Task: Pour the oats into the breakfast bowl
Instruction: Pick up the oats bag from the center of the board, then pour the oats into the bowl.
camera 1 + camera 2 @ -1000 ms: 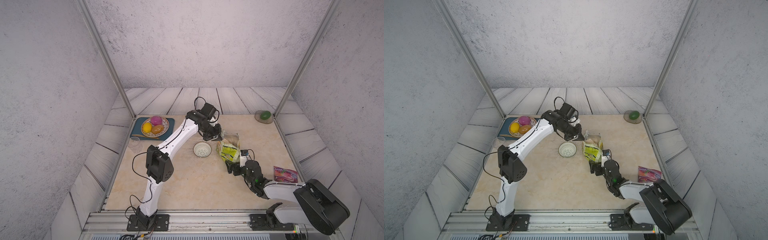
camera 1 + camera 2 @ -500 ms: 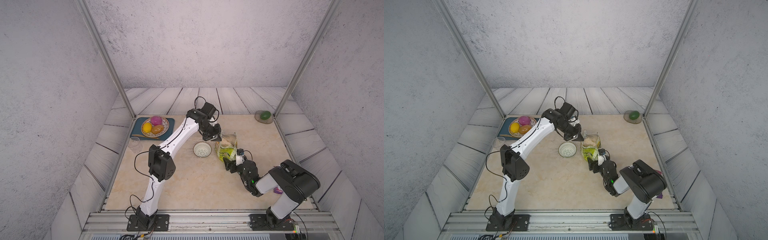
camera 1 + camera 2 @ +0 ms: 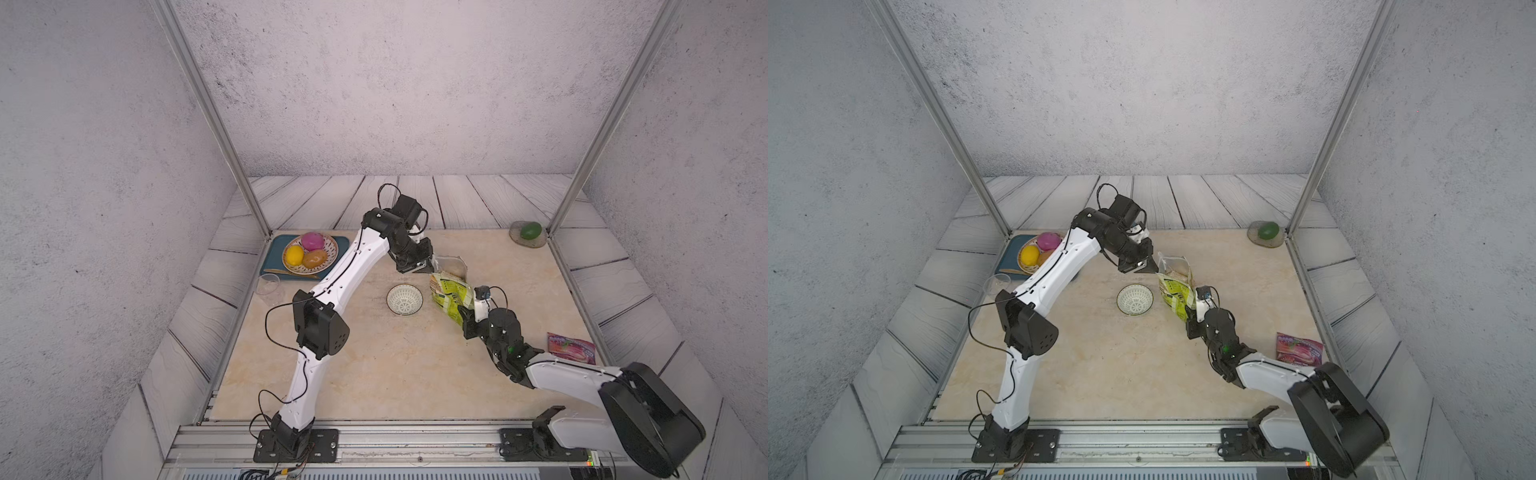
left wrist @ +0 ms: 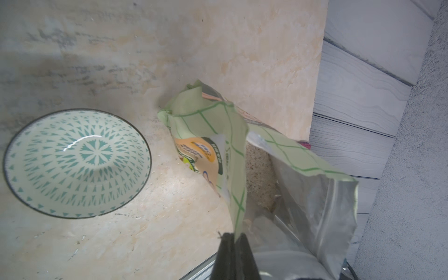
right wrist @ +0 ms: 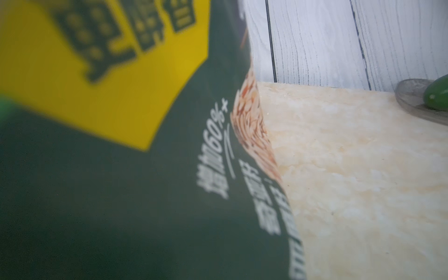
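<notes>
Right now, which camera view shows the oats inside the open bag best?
The left wrist view: it looks into the open bag, where the oats lie plainly. Both top views show only a small pale patch. The right wrist view shows just the bag's blurred outside.

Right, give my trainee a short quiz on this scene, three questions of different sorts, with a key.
1. True or false: the breakfast bowl is already full.
2. What does the left gripper pinch?
A. the top edge of the oat bag
B. the bowl's rim
C. a drinking glass
3. Fill in the number: the fruit dish holds ___ fruits.

Key
1. False: the left wrist view shows its patterned inside bare.
2. A
3. three
</notes>
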Tool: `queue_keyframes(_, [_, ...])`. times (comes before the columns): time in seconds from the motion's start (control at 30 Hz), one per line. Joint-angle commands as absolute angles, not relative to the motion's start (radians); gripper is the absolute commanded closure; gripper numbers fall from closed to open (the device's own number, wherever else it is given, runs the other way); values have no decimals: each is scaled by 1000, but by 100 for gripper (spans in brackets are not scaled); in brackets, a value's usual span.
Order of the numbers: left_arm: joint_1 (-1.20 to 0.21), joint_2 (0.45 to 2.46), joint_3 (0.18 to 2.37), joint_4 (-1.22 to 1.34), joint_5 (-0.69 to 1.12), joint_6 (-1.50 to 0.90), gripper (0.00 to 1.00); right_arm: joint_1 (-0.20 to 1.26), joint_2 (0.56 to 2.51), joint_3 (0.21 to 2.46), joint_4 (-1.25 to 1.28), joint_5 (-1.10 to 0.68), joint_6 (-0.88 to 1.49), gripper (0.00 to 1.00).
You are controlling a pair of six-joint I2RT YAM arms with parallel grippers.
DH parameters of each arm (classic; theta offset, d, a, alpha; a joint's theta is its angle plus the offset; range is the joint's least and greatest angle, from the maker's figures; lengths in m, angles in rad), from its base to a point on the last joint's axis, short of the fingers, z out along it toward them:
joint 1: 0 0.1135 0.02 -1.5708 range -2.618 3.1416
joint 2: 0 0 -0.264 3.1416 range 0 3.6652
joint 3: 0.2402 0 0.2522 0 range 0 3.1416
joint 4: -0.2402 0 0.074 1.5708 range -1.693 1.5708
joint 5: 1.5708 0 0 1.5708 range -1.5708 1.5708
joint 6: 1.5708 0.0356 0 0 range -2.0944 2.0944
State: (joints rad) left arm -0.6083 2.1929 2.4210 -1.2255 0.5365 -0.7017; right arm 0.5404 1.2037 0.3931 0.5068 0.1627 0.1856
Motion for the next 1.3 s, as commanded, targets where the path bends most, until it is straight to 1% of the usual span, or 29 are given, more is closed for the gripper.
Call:
queue_keyframes(0.0, [-593, 2098, 2427, -1246, 497, -660, 100, 533, 1060, 514, 215, 228, 175, 100])
queue_keyframes(0.1, [-592, 2063, 2387, -1218, 510, -665, 100, 532, 1014, 613, -9, 224, 152, 100])
queue_keyframes(0.13, [-592, 2051, 2371, -1204, 514, -672, 98, 532, 1004, 647, -77, 224, 140, 100])
queue_keyframes(0.17, [-592, 2037, 2354, -1189, 516, -676, 92, 532, 994, 676, -138, 225, 128, 100])
queue_keyframes(0.23, [-592, 2009, 2321, -1154, 527, -683, 77, 534, 973, 727, -222, 249, 111, 100])
queue_keyframes(0.27, [-591, 1996, 2309, -1141, 531, -684, 71, 532, 966, 752, -255, 260, 106, 100])
queue_keyframes(0.37, [-585, 1960, 2283, -1121, 532, -684, 58, 533, 962, 831, -344, 244, 55, 100])
queue_keyframes(0.47, [-566, 1914, 2237, -1102, 523, -676, 51, 533, 969, 912, -432, 207, -2, 100])
queue_keyframes(0.57, [-532, 1854, 2150, -1084, 477, -677, 49, 532, 989, 977, -511, 190, -54, 100])
queue_keyframes(0.7, [-454, 1736, 1961, -1010, 423, -713, 46, 534, 1007, 1056, -608, 134, -135, 100])
queue_keyframes(0.8, [-389, 1649, 1808, -924, 423, -749, 44, 534, 1017, 1100, -653, 105, -186, 100])
queue_keyframes(0.9, [-346, 1595, 1703, -876, 427, -744, 43, 535, 1050, 1154, -708, 99, -248, 100])
queue_keyframes(1.03, [-305, 1587, 1639, -878, 494, -704, 43, 535, 1127, 1246, -807, 108, -314, 100])
queue_keyframes(1.17, [-288, 1617, 1626, -906, 591, -662, 44, 535, 1205, 1329, -891, 153, -354, 100])
queue_keyframes(1.2, [-288, 1623, 1623, -909, 604, -655, 44, 536, 1224, 1347, -911, 157, -369, 100])
queue_keyframes(1.27, [-290, 1630, 1608, -888, 651, -644, 50, 535, 1259, 1380, -936, 172, -373, 100])
